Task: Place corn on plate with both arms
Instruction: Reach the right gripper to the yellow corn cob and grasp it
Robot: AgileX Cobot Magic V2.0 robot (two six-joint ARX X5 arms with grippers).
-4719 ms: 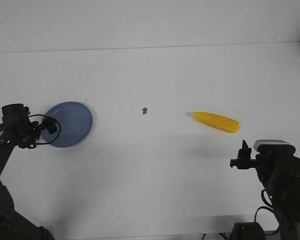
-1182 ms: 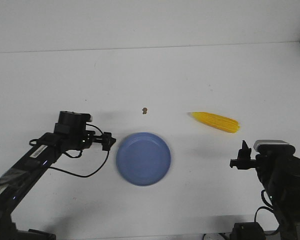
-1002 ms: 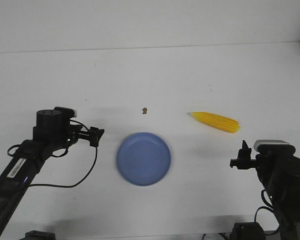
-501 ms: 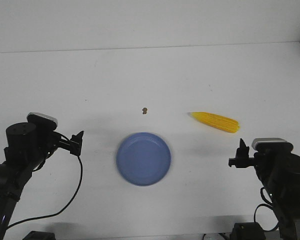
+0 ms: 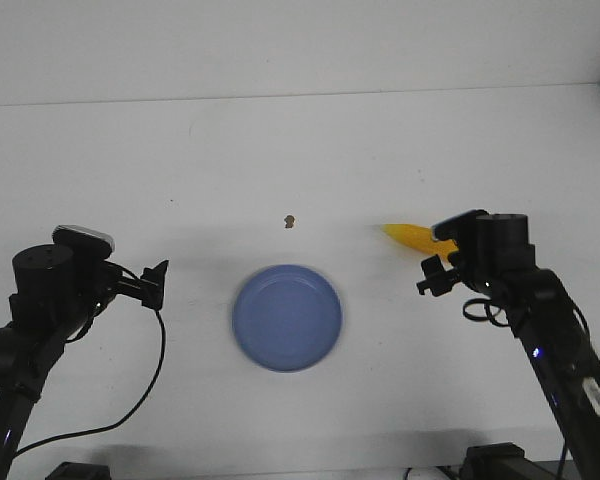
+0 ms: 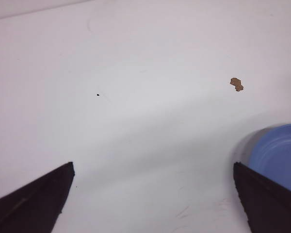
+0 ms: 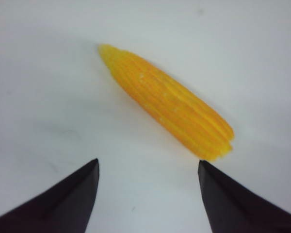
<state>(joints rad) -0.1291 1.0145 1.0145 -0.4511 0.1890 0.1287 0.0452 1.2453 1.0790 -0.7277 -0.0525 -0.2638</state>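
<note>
Right claw (image 7: 148,187) hovers spread above corn (image 7: 167,108), wrist over it.

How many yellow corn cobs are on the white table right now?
1. The yellow-orange ridged corn cob lies right of the round blue plate, partly hidden by the right arm in the front view.

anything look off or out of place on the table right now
Only a small brown speck on the white table, beyond the plate; it looks like a stray crumb. The plate sits flat and empty, and the corn lies whole on the table, not yet gripped. Nothing looks spilled or damaged.
</note>
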